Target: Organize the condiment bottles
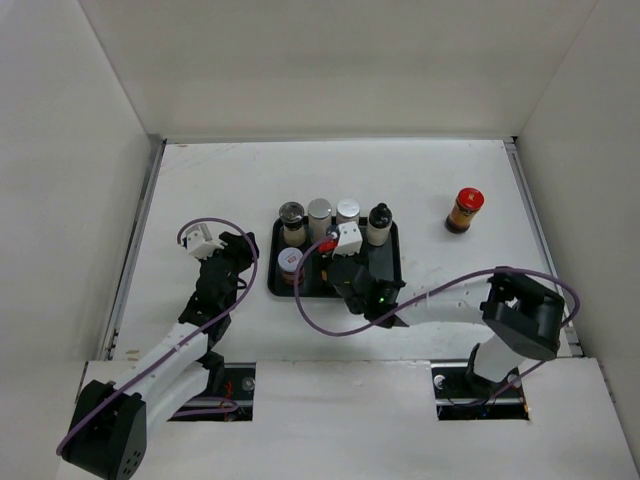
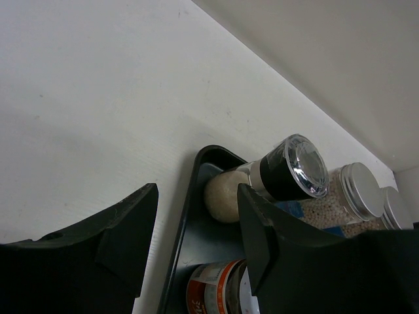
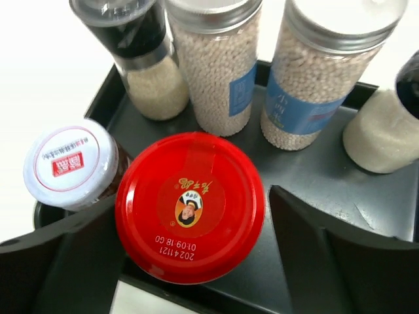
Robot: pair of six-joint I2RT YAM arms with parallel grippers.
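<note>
As seen from above: shallow black tray (image 3: 314,173), smooth, with rounded corners and a raised rim, near the middle of a matte white table (image 1: 220,180). Six of the condiment bottles upright inside it.

Back row, left to right: grinder (image 3: 141,59) with clear lid, black band and rounded glass belly of pale grains; metal-capped jar (image 3: 213,72), straight-sided and clear, full of small pale beads, blue label; neighbouring jar (image 3: 327,85) of the same shape and filling; black-capped bottle (image 3: 383,137) with rounded, pale-filled base.

Front row: white-capped jar (image 3: 69,163), red print on its flat lid, in the left front corner; red-capped jar (image 3: 190,190) just beside it, lid glossy and round with a small printed portrait. Bare tray floor to the right of that jar.

Seventh piece: brown bottle (image 1: 465,210) with red cap, upright on the table, well apart from the tray, toward the right wall.

Right claw (image 3: 190,216) directly over the red-capped jar, black fingers spread wide on either side of the lid, not clamped on it. Left claw (image 2: 196,199) low over the table just beside the tray's left rim, blunt black fingers parted narrowly, nothing between them.

Free table surface left of and behind the tray, and between tray and brown bottle; white walls along the left, back and right edges.
</note>
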